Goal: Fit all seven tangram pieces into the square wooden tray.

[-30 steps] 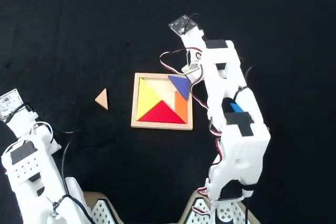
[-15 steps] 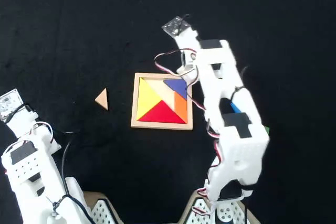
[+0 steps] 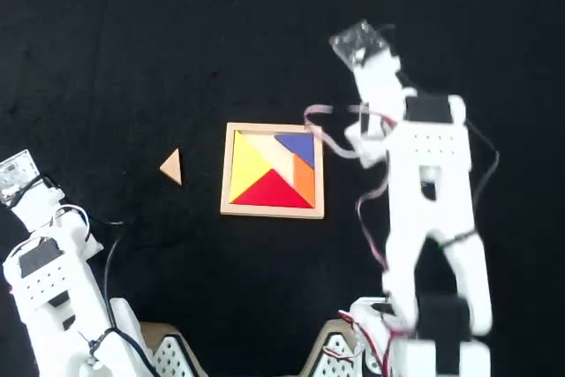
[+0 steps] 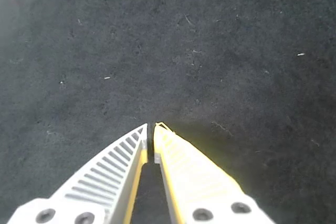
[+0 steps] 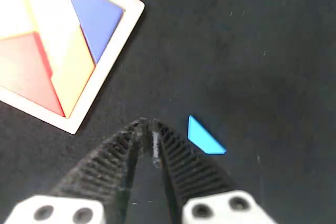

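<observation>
Left tool point(image 4: 152, 127): tips pressed together, holding nothing, above bare black counter point(image 4: 210, 51).
Wooden tray point(image 3: 272, 211): mid-counter, holding yellow, red, orange and blue pieces.
Wooden triangle point(image 3: 172, 167): loose on the counter, left of the tray.
Right tool point(image 5: 147, 124): closed, empty, near a light blue piece point(image 5: 203, 137) lying outside the tray.

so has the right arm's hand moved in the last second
Yes. The right hand swung rightward in the high view, away from the square wooden tray.
</observation>
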Action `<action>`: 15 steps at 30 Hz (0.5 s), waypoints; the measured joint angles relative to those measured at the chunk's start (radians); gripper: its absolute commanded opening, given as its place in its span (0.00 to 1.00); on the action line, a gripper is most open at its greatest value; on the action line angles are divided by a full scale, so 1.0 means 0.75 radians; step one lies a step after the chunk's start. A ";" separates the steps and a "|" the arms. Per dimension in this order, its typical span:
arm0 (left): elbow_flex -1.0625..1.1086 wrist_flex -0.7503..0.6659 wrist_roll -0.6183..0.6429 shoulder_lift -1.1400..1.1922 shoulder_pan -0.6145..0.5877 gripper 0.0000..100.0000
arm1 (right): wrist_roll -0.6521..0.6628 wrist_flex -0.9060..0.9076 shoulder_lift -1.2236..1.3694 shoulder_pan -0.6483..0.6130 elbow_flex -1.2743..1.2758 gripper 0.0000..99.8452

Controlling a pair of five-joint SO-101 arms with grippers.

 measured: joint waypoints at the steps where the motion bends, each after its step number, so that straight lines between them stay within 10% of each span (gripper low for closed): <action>1: 0.020 -0.023 0.004 -0.002 0.016 0.03 | -0.039 -0.041 -0.049 0.000 0.086 0.01; 8: 0.070 -0.074 0.000 -0.016 0.182 0.08 | -0.239 -0.309 -0.235 0.000 0.599 0.02; 15: -0.141 0.278 0.004 -0.016 0.286 0.31 | -0.399 -0.397 -0.241 0.000 0.681 0.08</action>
